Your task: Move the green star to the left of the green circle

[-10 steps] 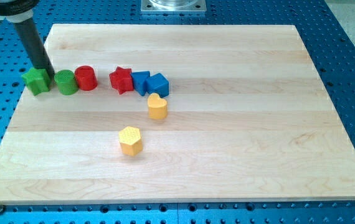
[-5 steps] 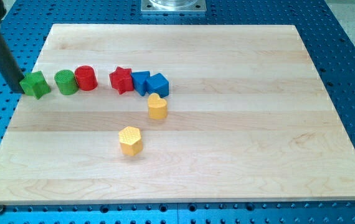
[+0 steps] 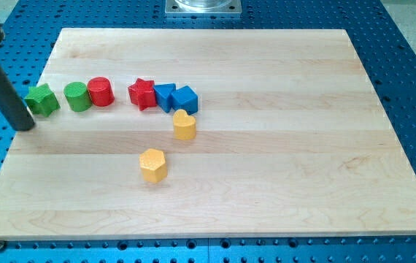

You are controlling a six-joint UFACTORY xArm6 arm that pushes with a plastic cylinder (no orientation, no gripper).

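Observation:
The green star point(image 3: 42, 99) lies near the board's left edge. The green circle point(image 3: 77, 96) stands just to its right, with a small gap between them. My tip point(image 3: 24, 127) is below and to the left of the green star, at the board's left edge, a little apart from it. The dark rod rises from the tip toward the view's upper left.
A red cylinder point(image 3: 101, 92) touches the green circle's right side. A red star point(image 3: 142, 93), and two blue blocks point(image 3: 165, 96) point(image 3: 185, 98) form a row further right. A yellow heart point(image 3: 185, 125) and a yellow hexagon point(image 3: 153, 164) lie lower. The wooden board point(image 3: 281, 146) is edged by a blue perforated table.
My tip has moved from above the green star, round its left side, down to its lower left. The green star stayed beside the green circle.

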